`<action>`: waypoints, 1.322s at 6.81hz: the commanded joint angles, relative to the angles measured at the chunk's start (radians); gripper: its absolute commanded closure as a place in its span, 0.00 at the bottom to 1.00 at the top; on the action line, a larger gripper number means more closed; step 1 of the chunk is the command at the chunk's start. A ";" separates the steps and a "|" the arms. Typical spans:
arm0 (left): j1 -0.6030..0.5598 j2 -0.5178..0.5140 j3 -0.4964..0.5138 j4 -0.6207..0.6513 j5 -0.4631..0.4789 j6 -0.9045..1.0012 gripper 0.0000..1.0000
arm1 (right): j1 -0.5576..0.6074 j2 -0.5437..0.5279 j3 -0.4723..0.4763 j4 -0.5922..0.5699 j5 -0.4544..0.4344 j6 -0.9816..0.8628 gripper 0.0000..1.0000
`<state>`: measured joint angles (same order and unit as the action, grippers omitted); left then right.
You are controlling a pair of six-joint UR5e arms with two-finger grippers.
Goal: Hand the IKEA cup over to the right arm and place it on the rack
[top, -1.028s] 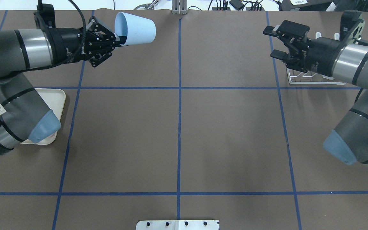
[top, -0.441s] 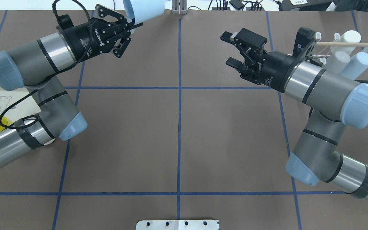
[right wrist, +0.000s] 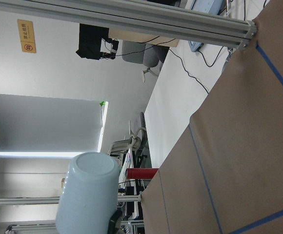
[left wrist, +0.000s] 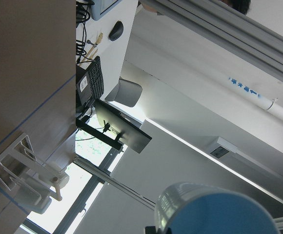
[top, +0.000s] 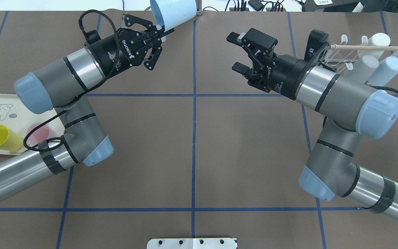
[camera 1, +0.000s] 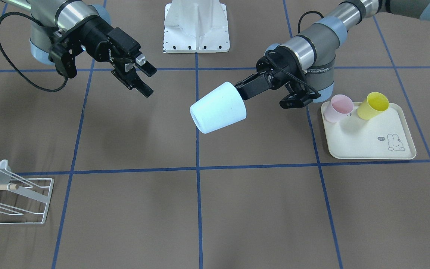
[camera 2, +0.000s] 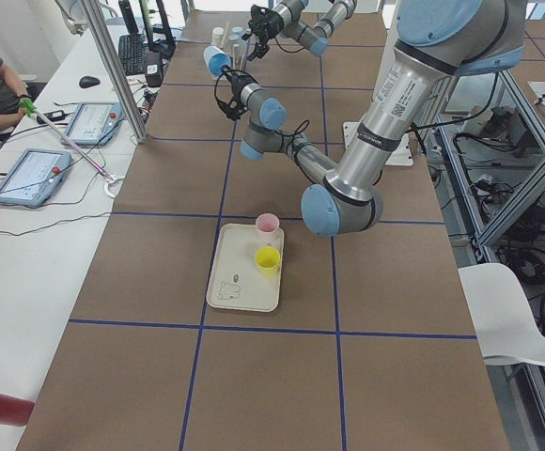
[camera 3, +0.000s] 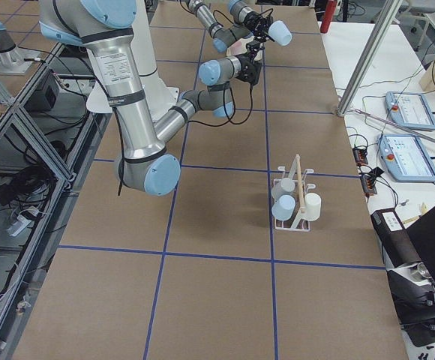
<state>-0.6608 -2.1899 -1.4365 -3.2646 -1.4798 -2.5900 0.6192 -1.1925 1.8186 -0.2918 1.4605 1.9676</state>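
A light blue IKEA cup (top: 173, 14) is held on its side, above the table's far middle, base toward the right arm. My left gripper (top: 161, 30) is shut on the cup's rim; it also shows in the front-facing view (camera 1: 243, 91) with the cup (camera 1: 218, 108). The cup fills the bottom of the left wrist view (left wrist: 214, 212) and stands in the right wrist view (right wrist: 88, 195). My right gripper (top: 234, 51) is open and empty, facing the cup with a gap between them. The white wire rack (top: 344, 58) with a wooden dowel stands behind the right arm.
The rack holds several cups, white, grey and light blue (top: 387, 69). A cream rabbit-printed tray (camera 1: 371, 144) on the robot's left holds a yellow cup (camera 1: 375, 105) and a pink cup (camera 1: 339, 107). The robot's base plate (camera 1: 196, 26) is at the near edge.
My left arm has swung the cup rightward toward the table's middle. My right gripper has moved left, away from the rack, toward the cup, staying open.
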 commanded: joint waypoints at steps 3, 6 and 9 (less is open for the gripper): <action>0.073 -0.056 0.048 -0.003 0.015 -0.005 1.00 | 0.002 0.022 -0.013 0.005 -0.009 0.026 0.00; 0.141 -0.089 0.048 -0.001 0.082 -0.004 1.00 | 0.002 0.021 -0.019 0.002 -0.028 0.027 0.00; 0.167 -0.105 0.051 0.002 0.084 -0.002 1.00 | 0.002 0.021 -0.027 0.003 -0.028 0.027 0.00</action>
<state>-0.5073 -2.2921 -1.3867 -3.2650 -1.3976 -2.5930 0.6212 -1.1718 1.7926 -0.2885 1.4328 1.9942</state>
